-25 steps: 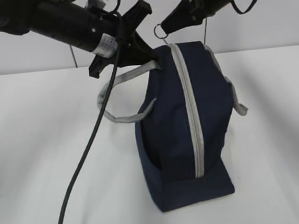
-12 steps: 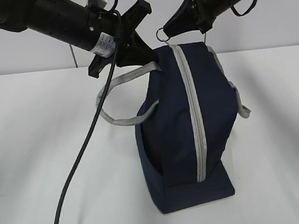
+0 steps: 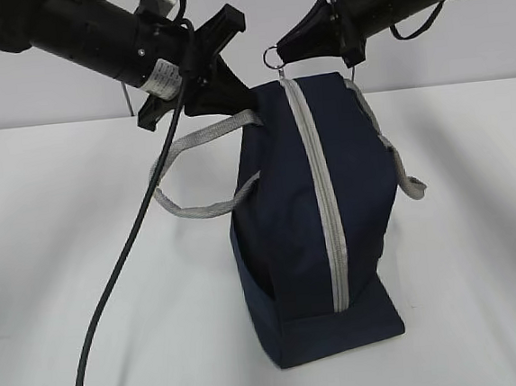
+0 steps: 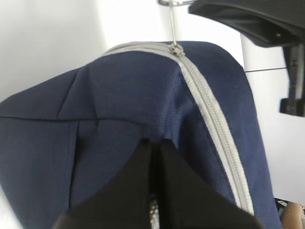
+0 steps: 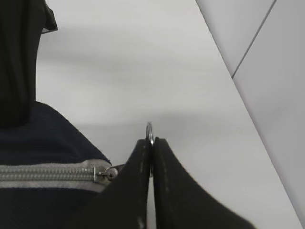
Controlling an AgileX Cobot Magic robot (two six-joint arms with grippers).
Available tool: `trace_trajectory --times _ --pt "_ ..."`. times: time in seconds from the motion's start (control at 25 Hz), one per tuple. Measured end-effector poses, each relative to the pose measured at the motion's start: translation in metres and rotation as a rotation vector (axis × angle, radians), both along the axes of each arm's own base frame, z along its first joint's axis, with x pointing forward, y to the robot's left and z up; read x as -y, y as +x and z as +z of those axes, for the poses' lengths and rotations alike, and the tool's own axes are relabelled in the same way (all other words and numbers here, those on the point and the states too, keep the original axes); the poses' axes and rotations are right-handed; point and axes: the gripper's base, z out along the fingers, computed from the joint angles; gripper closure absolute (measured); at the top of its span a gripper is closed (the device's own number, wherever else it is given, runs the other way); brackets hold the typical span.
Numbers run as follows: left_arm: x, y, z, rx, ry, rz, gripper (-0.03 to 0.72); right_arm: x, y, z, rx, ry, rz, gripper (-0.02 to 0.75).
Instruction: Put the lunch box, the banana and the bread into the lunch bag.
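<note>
The navy lunch bag (image 3: 305, 216) stands on its end on the white table, and its grey zipper (image 3: 320, 197) is closed along the side that shows. My left gripper (image 3: 232, 100) is shut on the bag's fabric at its top left; the left wrist view shows the fingertips pinching a fold (image 4: 153, 143). My right gripper (image 3: 286, 53) is shut on the metal ring pull (image 3: 270, 56) at the top of the bag; the ring (image 5: 149, 131) sticks out above the closed fingertips. The lunch box, the banana and the bread are out of view.
Two grey handles hang loose, one to the left (image 3: 187, 154) and one to the right (image 3: 402, 167). A black cable (image 3: 120, 268) from the left arm hangs down across the table (image 3: 70, 218). A small brownish patch (image 4: 293, 215) shows at the frame corner; I cannot tell what it is.
Both grippers have shifted a little to the left and taken the top of the bag with them. The left handle has swung left. Both grips are unchanged.
</note>
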Motion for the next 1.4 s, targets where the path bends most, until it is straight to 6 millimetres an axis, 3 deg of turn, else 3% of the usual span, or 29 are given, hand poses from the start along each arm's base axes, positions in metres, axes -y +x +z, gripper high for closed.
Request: trace_trajectory --times 0.2,0.48,0.96,1.4 --pt "0.000 0.000 0.000 0.016 0.007 -0.016 0.685 -0.001 0.009 -0.016 0.008 0.009 0.018 0.754" --pt "-0.001 0.000 0.000 0.035 0.015 -0.037 0.685 -0.002 0.011 -0.006 0.075 0.016 0.049 0.754" --pt "-0.002 0.001 0.000 0.094 0.044 -0.064 0.685 -0.003 0.013 -0.010 0.080 0.020 0.057 0.754" --pt "-0.020 0.018 0.010 0.197 0.101 -0.003 0.685 0.004 0.016 -0.008 0.086 0.035 0.021 0.754"
